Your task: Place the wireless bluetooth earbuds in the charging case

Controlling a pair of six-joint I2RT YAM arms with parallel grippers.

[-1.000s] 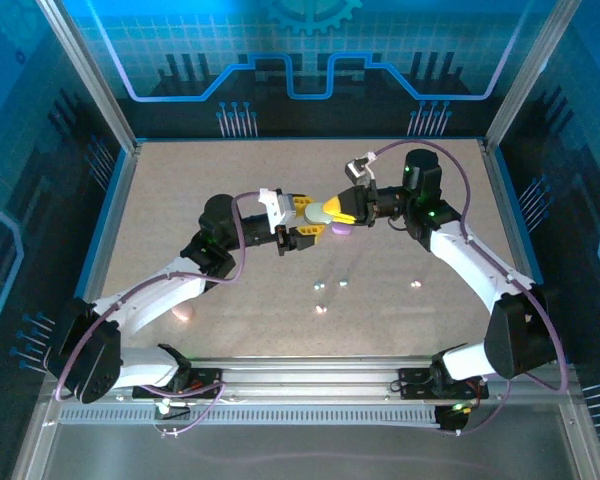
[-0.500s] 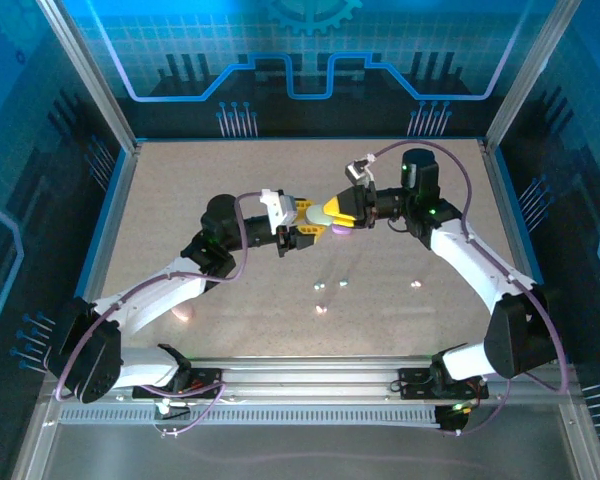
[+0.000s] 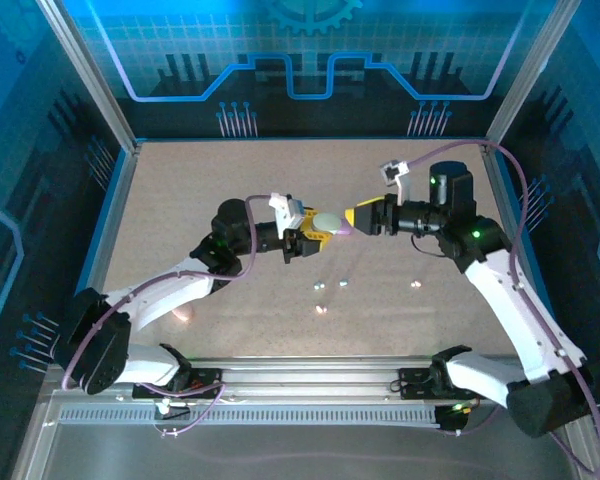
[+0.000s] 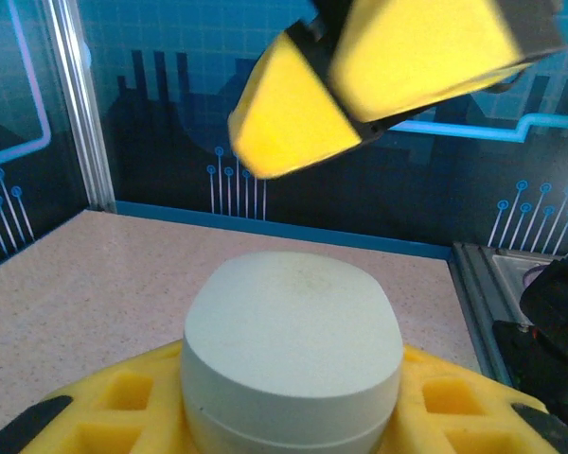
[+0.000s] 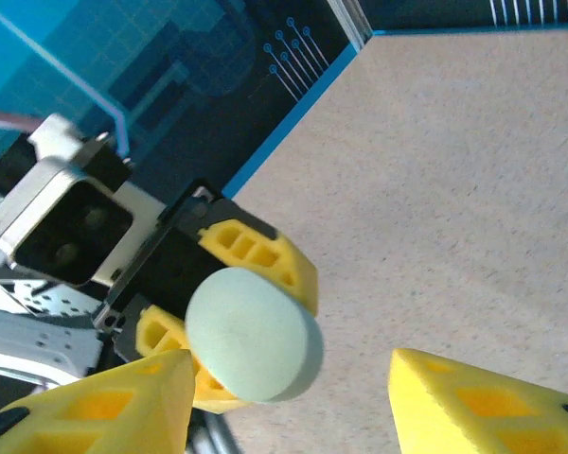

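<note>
Left gripper [image 3: 313, 230] is clamped on the pale green, pebble-shaped charging case [image 3: 329, 221], which is closed and held above the speckled table [image 3: 180, 190] — its lower part is hidden between the yellow fingers. Right gripper [image 3: 357, 216] faces it with jaws parted, fingertips just beside the case but apart from it. Two tiny whitish-green earbuds [image 3: 320, 286] lie loose on the table, near each other and nearer the grippers than the arm bases. Two more pale specks [image 3: 416, 285] lie nearby — too small to identify.
</note>
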